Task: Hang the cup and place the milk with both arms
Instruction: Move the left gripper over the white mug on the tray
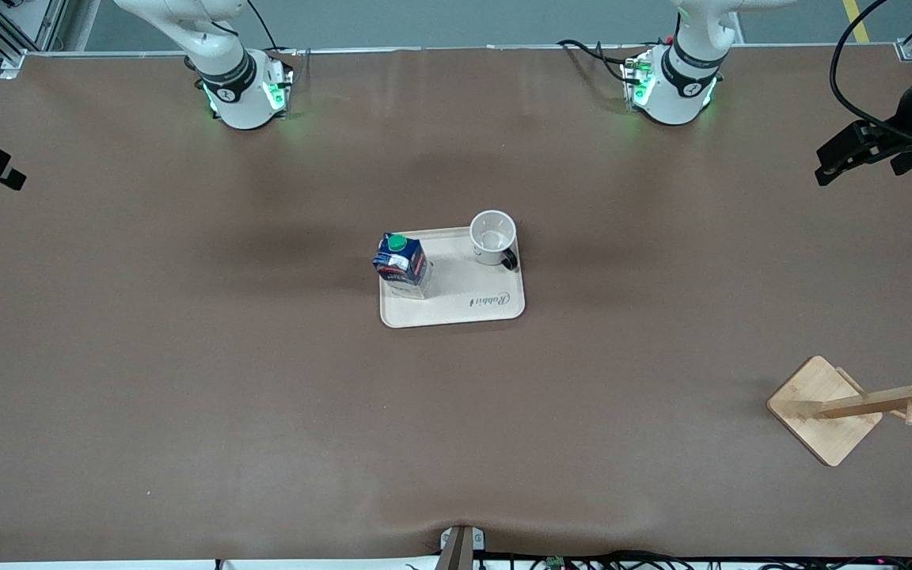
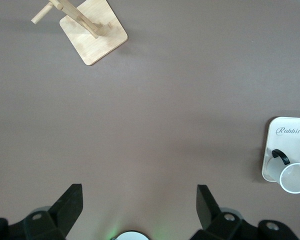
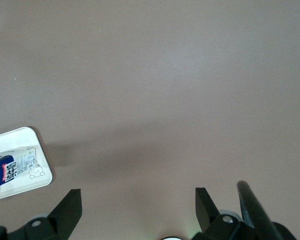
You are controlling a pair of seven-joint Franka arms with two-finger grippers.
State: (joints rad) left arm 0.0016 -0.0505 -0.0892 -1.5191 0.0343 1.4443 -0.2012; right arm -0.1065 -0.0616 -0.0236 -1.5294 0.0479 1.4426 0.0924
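Note:
The white cup (image 1: 493,236) with a black loop handle stands upright on a cream tray (image 1: 464,310) at the table's middle, at the tray's corner toward the left arm's base. The dark blue milk (image 1: 400,265) with a green cap stands on the tray's end toward the right arm. My left gripper (image 1: 826,168) is open and empty, up in the air over the left arm's end of the table; its view (image 2: 139,197) shows the cup (image 2: 295,177). My right gripper (image 1: 17,180) is open and empty over the right arm's end; its view (image 3: 137,200) shows the milk (image 3: 10,167).
A wooden mug tree (image 1: 860,408) with pegs stands on a square base at the left arm's end, nearer the front camera than the tray; it also shows in the left wrist view (image 2: 92,30). Brown table cover all round the tray. A black cable (image 3: 255,210) hangs by the right gripper.

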